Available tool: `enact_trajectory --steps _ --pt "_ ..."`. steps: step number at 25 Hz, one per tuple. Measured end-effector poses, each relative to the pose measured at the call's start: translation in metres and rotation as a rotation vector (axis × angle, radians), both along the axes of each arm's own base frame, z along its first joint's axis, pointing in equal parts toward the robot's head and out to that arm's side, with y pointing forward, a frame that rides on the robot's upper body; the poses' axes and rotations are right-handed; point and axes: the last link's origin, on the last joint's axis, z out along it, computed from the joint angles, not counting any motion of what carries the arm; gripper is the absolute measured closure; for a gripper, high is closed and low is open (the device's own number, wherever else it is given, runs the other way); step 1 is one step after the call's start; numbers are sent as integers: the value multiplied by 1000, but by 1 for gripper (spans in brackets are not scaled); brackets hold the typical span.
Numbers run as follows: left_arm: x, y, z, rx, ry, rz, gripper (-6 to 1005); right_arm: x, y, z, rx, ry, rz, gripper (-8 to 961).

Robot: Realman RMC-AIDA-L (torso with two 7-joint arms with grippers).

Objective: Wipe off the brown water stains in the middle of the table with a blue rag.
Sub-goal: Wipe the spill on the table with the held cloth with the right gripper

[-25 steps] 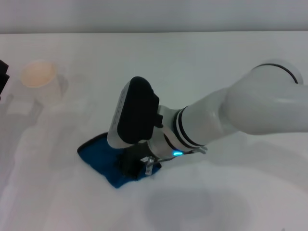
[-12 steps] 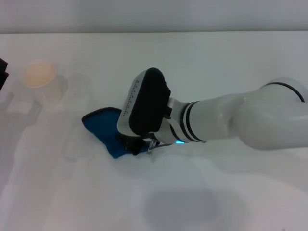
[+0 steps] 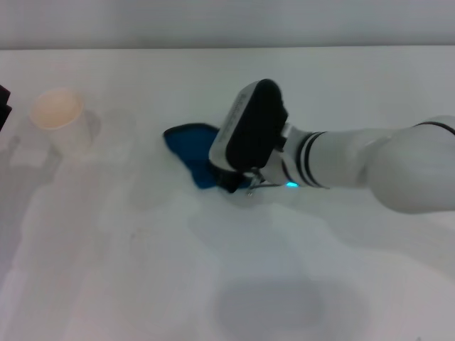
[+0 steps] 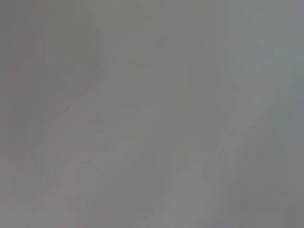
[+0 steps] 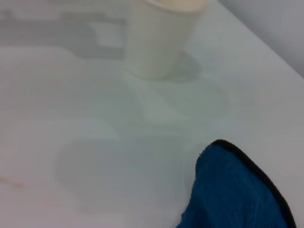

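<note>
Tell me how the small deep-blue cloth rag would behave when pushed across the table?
The deep-blue cloth rag looks soft and floppy: it lies bunched under the right gripper, so it probably folds rather than slides flat. It seems light, and would likely drag easily over the smooth white table.

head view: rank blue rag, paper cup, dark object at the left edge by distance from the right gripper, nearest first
1. blue rag: under the right gripper, sticking out toward the robot's left.
2. paper cup: far to the robot's left on the table.
3. dark object: at the left edge, past the cup.
</note>
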Motion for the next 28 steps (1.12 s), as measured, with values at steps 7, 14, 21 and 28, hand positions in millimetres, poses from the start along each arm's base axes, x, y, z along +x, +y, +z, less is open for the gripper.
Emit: enact_trajectory --steps 7,14,21,28 --pt "1 0 -1 -1 -1 -2 119 21 16 13 83 -24 -25 873" --pt "1 0 -1 -1 -2 -2 119 23 13 13 89 -8 -36 873" --pt "1 -1 -2 -2 -3 -1 120 -18 -27 -16 -73 47 58 874" --pt "0 0 -1 0 -2 0 120 -42 -65 -32 -211 75 106 876"
